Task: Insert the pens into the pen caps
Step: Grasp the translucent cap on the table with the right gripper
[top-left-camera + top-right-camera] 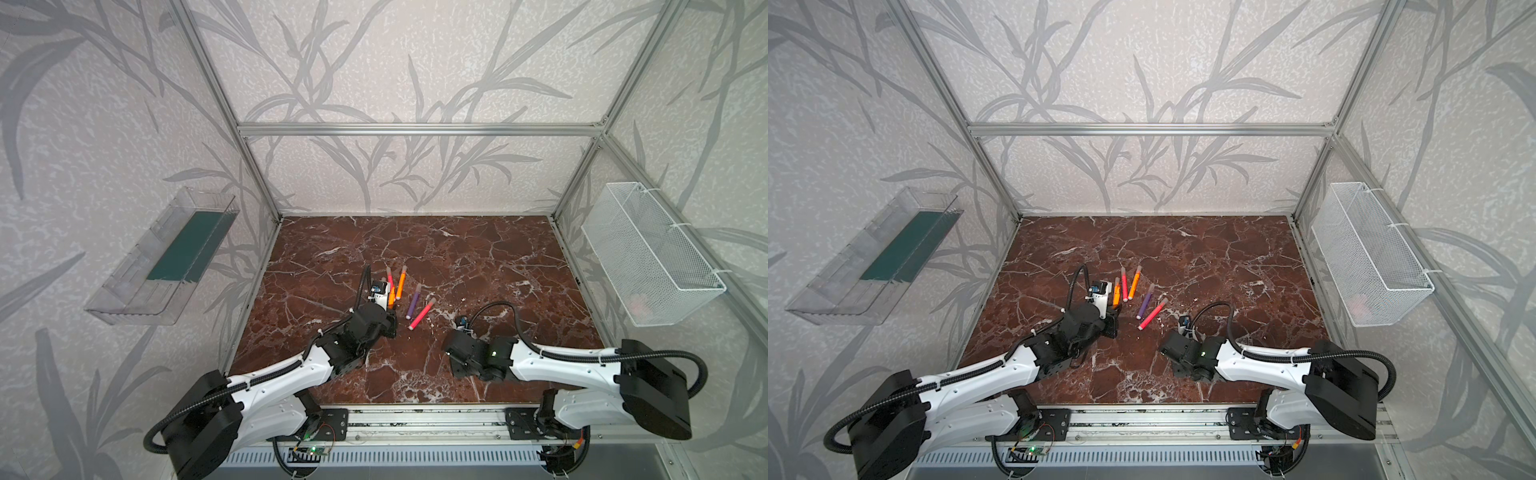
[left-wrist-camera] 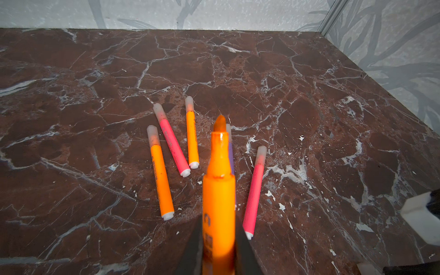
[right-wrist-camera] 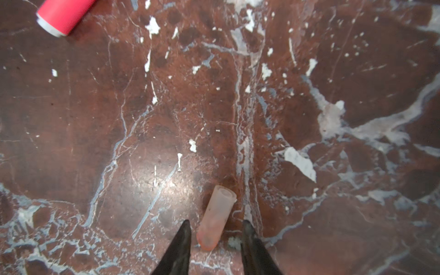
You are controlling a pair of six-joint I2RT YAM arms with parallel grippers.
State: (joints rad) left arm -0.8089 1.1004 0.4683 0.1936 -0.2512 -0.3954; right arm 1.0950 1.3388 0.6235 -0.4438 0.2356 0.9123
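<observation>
Your left pincer [image 2: 219,238] is clenched around the uncapped orange pen [image 2: 219,202], gripping the barrel low down so that the bare felt tip points out over the marble table [image 2: 309,119]. Beyond that tip five capped pens lie flat on the table with their caps toward the back wall: an orange pen [image 2: 160,176], a pink pen [image 2: 171,140] just beside it, a second orange pen [image 2: 192,138], a purple pen [image 2: 230,152] mostly hidden behind the held one, and a second pink pen [image 2: 254,190]. Your right pincer [image 3: 216,222] is released, and its two black fingers [image 3: 183,242] stand low on either side of the loose cap [image 3: 216,216] with a gap showing on each side. That pale pink cap lies on its side on the table, slightly askew, with its open mouth facing away from the pincer. The white butt end of the second pink pen lies well apart from it.
</observation>
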